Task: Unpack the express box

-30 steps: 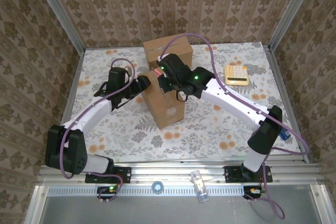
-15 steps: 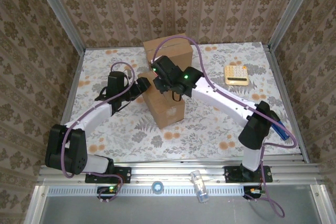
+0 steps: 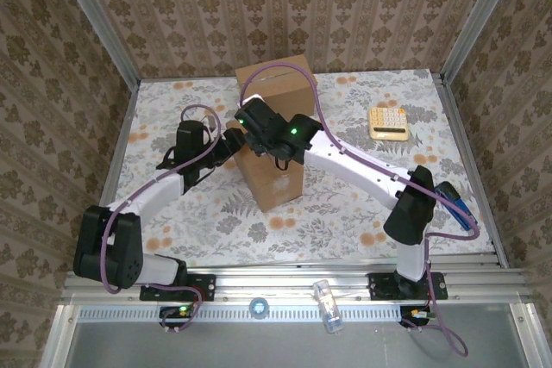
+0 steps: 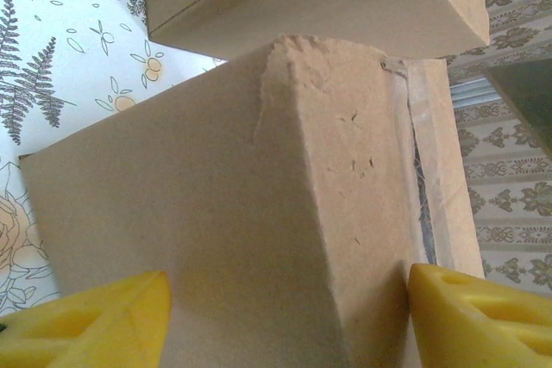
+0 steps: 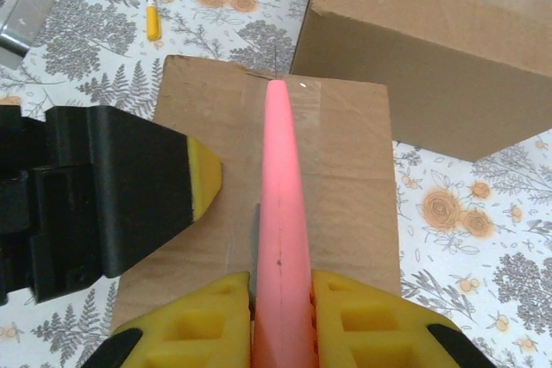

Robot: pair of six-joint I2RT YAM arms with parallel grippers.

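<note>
1. Cardboard express box (image 3: 274, 177) stands mid-table, with a second box (image 3: 276, 84) just behind it.
2. Right gripper (image 5: 280, 321) is pinching a pink tool (image 5: 280, 187). The tool lies along the long axis of the box top, with its tip at the far edge.
3. Left gripper (image 4: 285, 316) straddles the box's left top edge with its jaws spread; I cannot tell whether the pads are pressing.
4. Any cut would likely run lengthwise, back toward the right arm.

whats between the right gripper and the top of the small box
A pink pointed tool, held in the right gripper, reaches over the top of the small box; right wrist view.
</note>
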